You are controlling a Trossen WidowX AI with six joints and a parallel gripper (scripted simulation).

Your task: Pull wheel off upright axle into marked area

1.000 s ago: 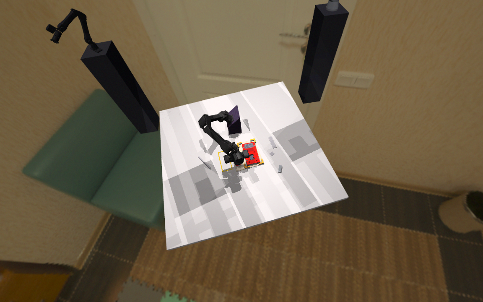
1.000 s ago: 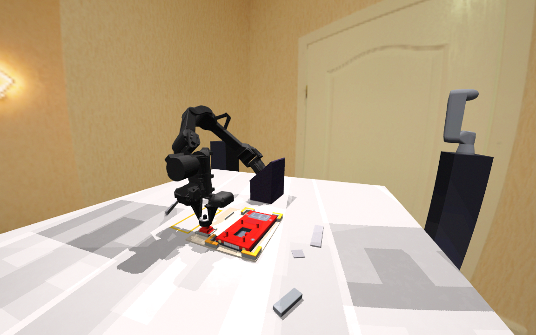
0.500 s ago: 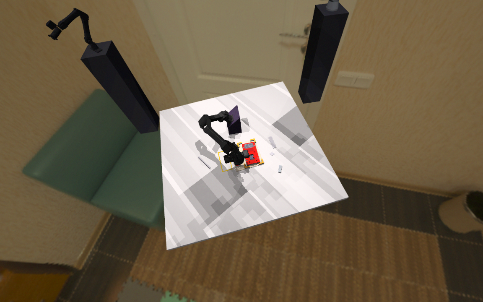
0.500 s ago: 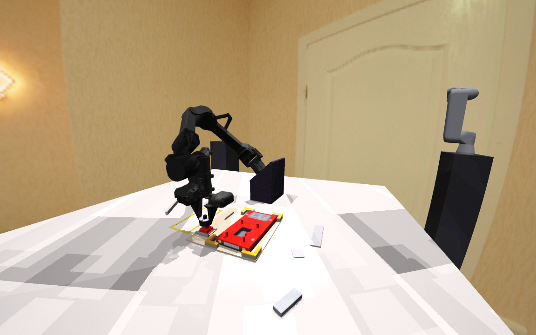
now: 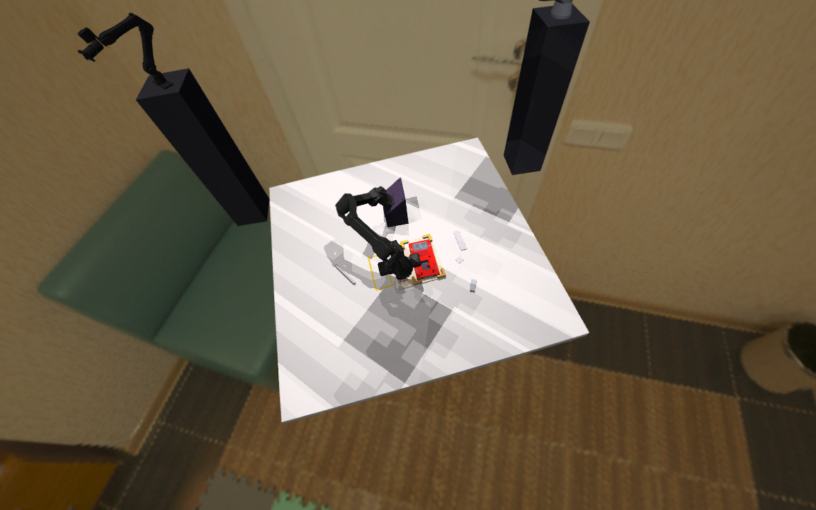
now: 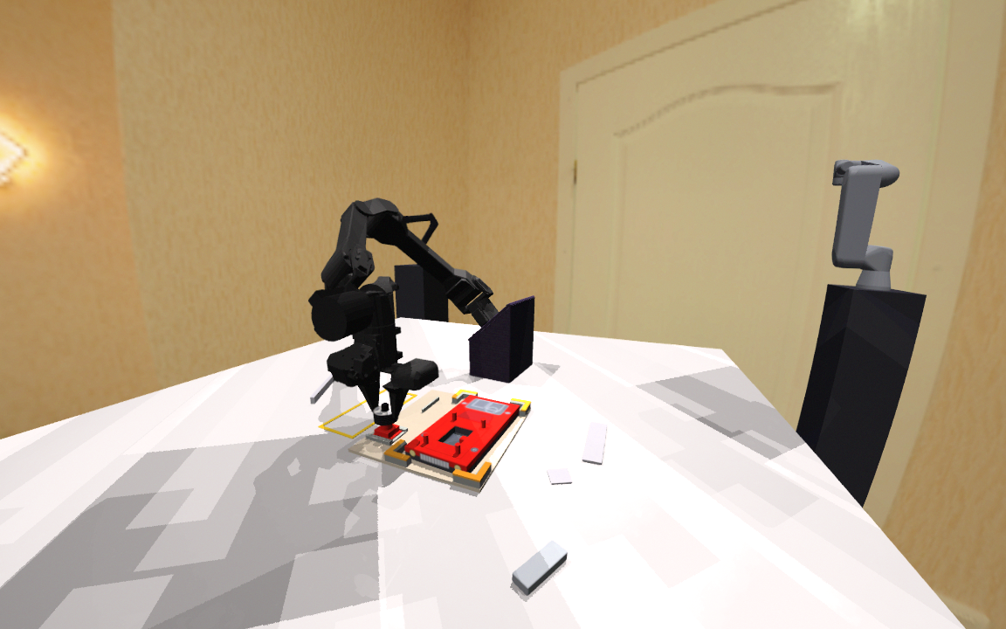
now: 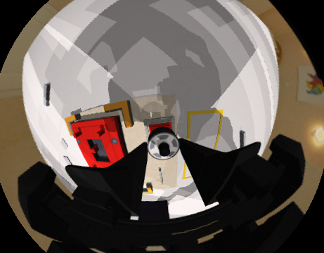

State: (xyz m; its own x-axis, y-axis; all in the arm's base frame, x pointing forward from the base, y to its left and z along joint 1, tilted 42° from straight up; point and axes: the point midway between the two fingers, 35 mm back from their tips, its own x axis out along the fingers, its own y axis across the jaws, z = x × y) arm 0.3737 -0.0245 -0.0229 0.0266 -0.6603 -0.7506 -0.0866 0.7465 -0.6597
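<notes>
The wheel (image 6: 385, 419) (image 7: 156, 145), a small black-tyred wheel with a light spoked face, sits level on the upright axle (image 6: 384, 406) (image 7: 164, 149), whose black top shows through its centre. A red block (image 6: 387, 432) (image 7: 160, 125) lies just below the wheel. My gripper (image 6: 385, 415) (image 7: 162, 143) points down and is shut on the wheel, one fingertip at each side of the rim. The marked area, a yellow outline (image 5: 372, 273) (image 6: 334, 431) (image 7: 205, 112), lies beside the board, to the right of the wheel in the wrist view. The arm hides part of it in the top view.
A red car-like body (image 5: 420, 255) (image 6: 477, 426) (image 7: 109, 128) with raised pegs sits between orange corner brackets on the beige board (image 6: 361, 448), beside the wheel. A thin rod (image 5: 344, 273) lies beyond the marked area. A grey bar (image 6: 540, 567) and two flat pieces lie on the body's other side.
</notes>
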